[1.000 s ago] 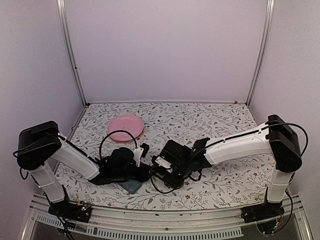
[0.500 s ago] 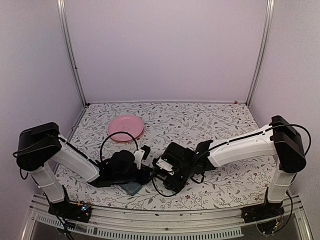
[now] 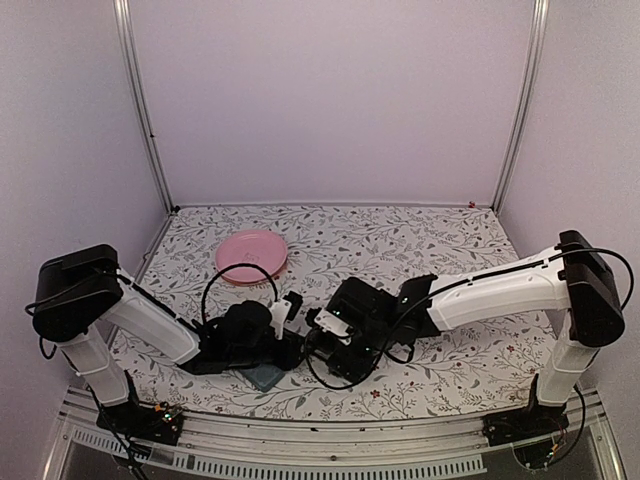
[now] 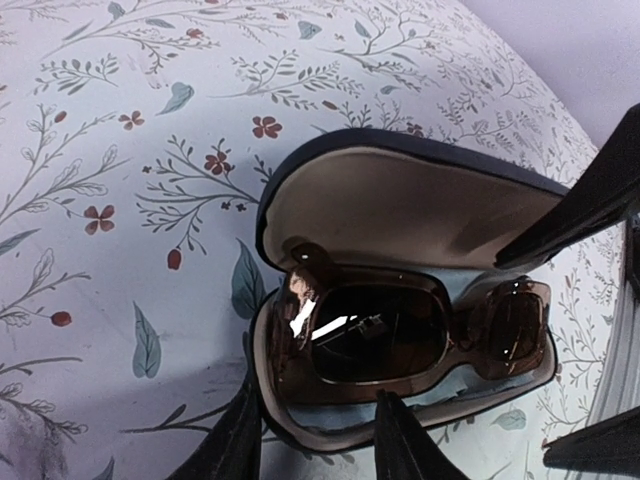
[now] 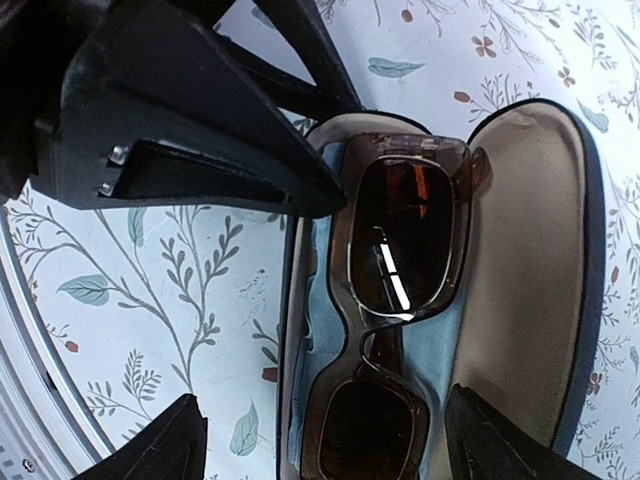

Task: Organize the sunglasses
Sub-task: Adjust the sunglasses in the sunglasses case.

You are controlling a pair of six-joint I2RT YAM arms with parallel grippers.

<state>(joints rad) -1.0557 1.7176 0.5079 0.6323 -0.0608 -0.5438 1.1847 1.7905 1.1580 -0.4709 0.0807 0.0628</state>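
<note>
The brown sunglasses [image 4: 400, 335] lie inside an open black case [image 4: 400, 195], on a pale blue cloth [image 5: 445, 335]. In the left wrist view the case sits in the lower middle of the frame, with its lid tipped up behind the glasses. The left gripper [image 4: 318, 400] is at the bottom edge of that view. Its two fingers [image 4: 235, 440] stand a little apart with the near rim of the case between them, and I cannot tell if they squeeze it. In the right wrist view the right gripper [image 5: 320, 410] hangs over the case with its fingers spread wide, one at the lower left and one at the lower right, and nothing is in them. In the top view both arms meet low in the middle of the flowered table [image 3: 420, 235]. A pink plate [image 3: 251, 255] sits up and to the left of them. A grey-blue flat thing [image 3: 265, 376] pokes out from under the left arm.
</note>
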